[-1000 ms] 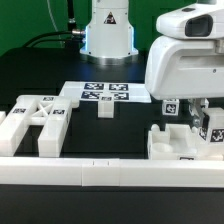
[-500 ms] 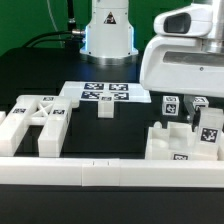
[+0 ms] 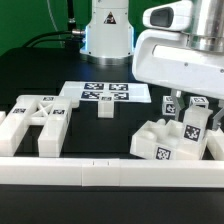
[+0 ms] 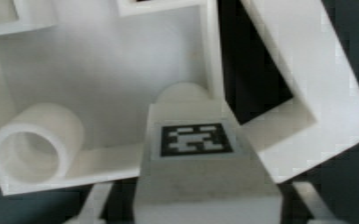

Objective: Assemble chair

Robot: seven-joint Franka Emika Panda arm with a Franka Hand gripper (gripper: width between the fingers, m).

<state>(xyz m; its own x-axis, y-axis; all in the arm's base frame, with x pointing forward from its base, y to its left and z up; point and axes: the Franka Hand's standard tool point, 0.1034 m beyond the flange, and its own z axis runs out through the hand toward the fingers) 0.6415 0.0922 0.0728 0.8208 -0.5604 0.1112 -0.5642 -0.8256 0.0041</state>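
Observation:
A white blocky chair piece [image 3: 163,142] with several tags sits tilted at the exterior view's right, its near corner raised off the table. My gripper [image 3: 188,106] comes down on it from above, under the big white hand, and is shut on one of its tagged upright posts [image 3: 191,125]. In the wrist view that tagged post [image 4: 195,140] fills the gap of my gripper [image 4: 197,192], with a thin finger [image 4: 115,196] close on each side. A round peg [image 4: 41,150] shows on the piece beside it. A second chair frame [image 3: 36,126] lies at the left.
The marker board [image 3: 103,93] lies flat in the middle. A short white post [image 3: 105,109] stands at its front edge. A long white border rail [image 3: 95,176] runs along the front. The robot's base [image 3: 108,35] stands behind.
The hand has moved toward the exterior view's left. The held chair piece has tipped from lying flat to a tilt and shifted left with it.

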